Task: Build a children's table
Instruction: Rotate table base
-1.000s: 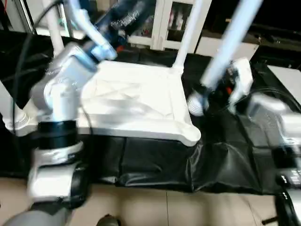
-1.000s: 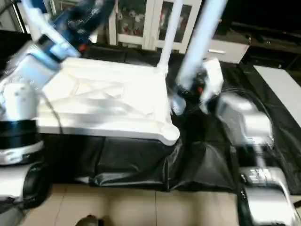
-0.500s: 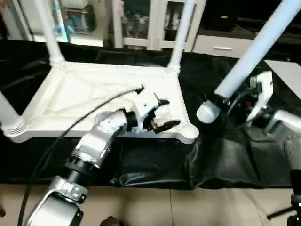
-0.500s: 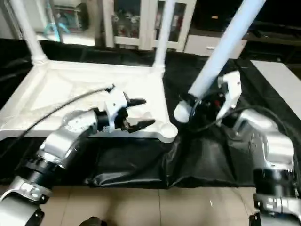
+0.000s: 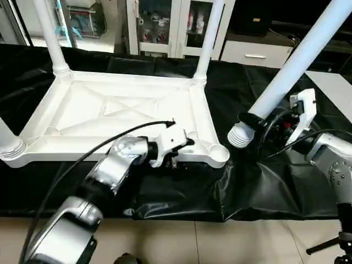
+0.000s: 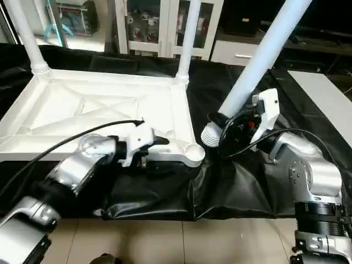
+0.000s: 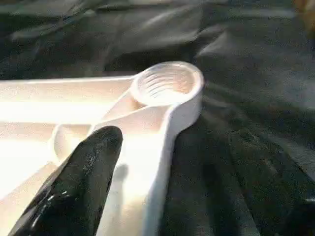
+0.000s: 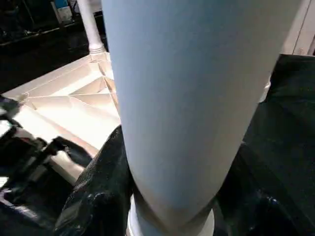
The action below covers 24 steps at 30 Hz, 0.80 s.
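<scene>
A black cloth (image 5: 258, 181) covers the work surface, with white cabinets (image 5: 165, 27) behind. The tabletop (image 5: 110, 118) lies underside up on it, three legs (image 5: 206, 38) already standing in its corners. The left gripper (image 7: 162, 167) straddles the near rim with its fingers (image 7: 83, 177) spread wide, just short of the empty corner socket (image 7: 166, 83). The right gripper (image 6: 234, 129) is clamped on the fourth leg (image 6: 258, 60), tilted, its ribbed end beside that socket.
</scene>
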Available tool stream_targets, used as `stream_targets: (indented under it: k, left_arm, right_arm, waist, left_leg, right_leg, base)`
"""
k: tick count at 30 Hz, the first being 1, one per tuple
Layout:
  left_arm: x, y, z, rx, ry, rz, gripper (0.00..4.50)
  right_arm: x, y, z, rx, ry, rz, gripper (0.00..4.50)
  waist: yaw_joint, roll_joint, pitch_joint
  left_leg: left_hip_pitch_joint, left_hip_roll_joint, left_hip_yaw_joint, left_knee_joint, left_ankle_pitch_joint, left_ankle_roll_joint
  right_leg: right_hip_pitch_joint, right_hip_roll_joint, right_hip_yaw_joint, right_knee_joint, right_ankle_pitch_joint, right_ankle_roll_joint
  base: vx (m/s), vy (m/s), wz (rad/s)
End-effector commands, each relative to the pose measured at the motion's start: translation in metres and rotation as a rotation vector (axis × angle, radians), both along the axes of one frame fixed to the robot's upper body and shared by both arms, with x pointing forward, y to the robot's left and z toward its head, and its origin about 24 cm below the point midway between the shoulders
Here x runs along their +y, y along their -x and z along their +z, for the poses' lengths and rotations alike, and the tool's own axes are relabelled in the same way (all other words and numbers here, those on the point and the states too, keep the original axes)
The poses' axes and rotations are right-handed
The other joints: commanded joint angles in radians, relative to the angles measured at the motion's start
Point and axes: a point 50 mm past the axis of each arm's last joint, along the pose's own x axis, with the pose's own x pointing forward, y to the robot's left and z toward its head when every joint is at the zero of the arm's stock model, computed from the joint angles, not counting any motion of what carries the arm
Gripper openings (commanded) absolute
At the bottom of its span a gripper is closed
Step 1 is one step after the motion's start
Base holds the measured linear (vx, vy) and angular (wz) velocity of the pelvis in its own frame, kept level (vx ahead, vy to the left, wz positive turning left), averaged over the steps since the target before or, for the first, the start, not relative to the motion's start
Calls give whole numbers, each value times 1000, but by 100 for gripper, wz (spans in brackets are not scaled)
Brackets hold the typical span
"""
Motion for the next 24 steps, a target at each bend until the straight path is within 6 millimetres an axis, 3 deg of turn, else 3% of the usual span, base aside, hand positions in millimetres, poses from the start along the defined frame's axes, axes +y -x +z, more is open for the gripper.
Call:
stream_targets:
  k: [1,3,4,5,7,8,9,11,13,14,16,17,18,19,20,21,22,23,24]
  left_arm:
    - [-5,-5,3,-35,-27,4,388]
    - [-7,-6,1,-17,-33,-12,388]
    - [-8,-7,0,-14,-37,-12,388]
    - [-8,-7,0,-13,-38,-12,388]
    - [-10,-14,6,-13,62,72,388]
    - [-10,-18,11,-18,132,147,388]
    - [-10,-18,12,-19,144,161,388]
    - [-5,-22,26,-44,312,297,388]
    - [0,-21,36,-90,419,401,388]
    - [9,-17,42,-112,527,507,388]
    - [21,-8,42,-95,646,628,388]
    - [26,-3,41,-79,686,663,388]
    - [28,1,38,-85,678,695,388]
    - [29,7,35,-99,667,722,388]
    - [29,11,33,-118,652,749,388]
    - [29,13,33,-122,650,760,388]
    - [29,14,32,-124,651,776,388]
    - [28,14,32,-114,665,790,388]
    - [28,14,31,-109,670,811,388]
  right_arm:
    - [3,2,6,-25,-1,12,186]
    - [4,4,4,-21,-2,14,186]
    - [6,5,3,-18,-4,11,186]
    - [6,5,3,-17,-5,10,186]
    - [15,9,1,-33,-13,-22,186]
    - [17,10,1,-46,-1,-60,186]
    - [18,10,1,-46,2,-68,186]
    - [18,9,3,-58,12,-165,186]
    - [18,12,9,-114,8,-240,186]
    - [18,16,14,-182,88,-294,186]
    - [18,20,15,-225,154,-357,186]
    - [17,22,14,-222,148,-387,186]
    - [16,23,12,-206,129,-416,186]
    - [16,25,9,-192,114,-431,186]
    - [18,26,4,-179,104,-441,186]
    - [18,27,2,-174,101,-446,186]
    - [19,27,-1,-167,98,-453,186]
    - [20,27,-4,-160,102,-453,186]
    - [21,26,-7,-155,105,-451,186]
  waist:
    - [2,6,-79]
    - [4,18,-79]
    - [4,13,-81]
    - [6,28,-81]
    - [7,39,-80]
    - [7,35,-82]
    - [8,41,-84]
    - [8,37,-80]
    - [9,41,-80]
    - [7,44,-78]
    - [3,43,-77]
    - [-3,40,-76]
    - [-5,43,-75]
    - [-9,41,-68]
    - [-24,63,-66]
    - [-35,70,-57]
    - [-50,87,-47]
    - [-60,85,-44]
    - [-73,92,-44]
  left_leg:
    - [42,20,-13,-70,-233,-41]
    - [42,20,-14,-70,-228,-39]
    - [42,20,-14,-69,-225,-35]
    - [42,18,-16,-68,-223,-36]
    - [43,17,-15,-67,-236,-39]
    - [41,17,-16,-67,-233,-35]
    - [41,18,-17,-66,-232,-36]
    - [38,18,-16,-66,-236,-29]
    - [37,20,-17,-67,-234,-23]
    - [37,20,-17,-69,-237,-19]
    - [34,27,-19,-71,-217,-30]
    - [34,20,-14,-70,-224,-19]
    - [35,18,-15,-71,-233,-16]
    - [6,6,-48,-101,-337,41]
    - [24,15,-69,-104,-478,45]
    - [18,16,-88,-110,-567,42]
    - [26,21,-119,-124,-741,4]
    - [36,26,-139,-135,-817,-13]
    - [49,41,-190,-162,-914,-31]
  right_leg:
    - [29,-38,16,-70,-48,-216]
    - [29,-39,15,-68,-36,-225]
    - [31,-38,15,-67,-20,-232]
    - [31,-38,16,-66,-13,-234]
    - [31,-37,16,-67,4,-245]
    - [33,-37,15,-65,22,-255]
    - [36,-39,15,-61,29,-260]
    - [35,-40,14,-65,-11,-272]
    - [35,-41,15,-65,-34,-267]
    - [32,-38,16,-72,-77,-242]
    - [35,-36,16,-65,-46,-229]
    - [29,-31,16,-73,-71,-220]
    - [28,-30,16,-76,-97,-212]
    - [60,-38,-34,-82,-237,-183]
    - [60,-37,-60,-102,-389,-156]
    - [69,-31,-80,-110,-450,-152]
    - [87,-10,-110,-116,-536,-131]
    - [90,3,-115,-104,-522,-130]
    - [108,17,-107,-59,-430,-145]
  base:
    - [0,0,0]
    - [0,0,0]
    - [0,0,0]
    - [0,0,0]
    - [0,0,0]
    - [0,0,0]
    - [0,0,0]
    - [0,0,0]
    - [0,0,0]
    - [0,0,0]
    - [0,0,0]
    - [0,0,0]
    - [0,0,0]
    - [-4,-16,20]
    - [-4,-16,20]
    - [10,-27,41]
    - [17,-41,53]
    - [17,-41,53]
    - [14,-55,59]
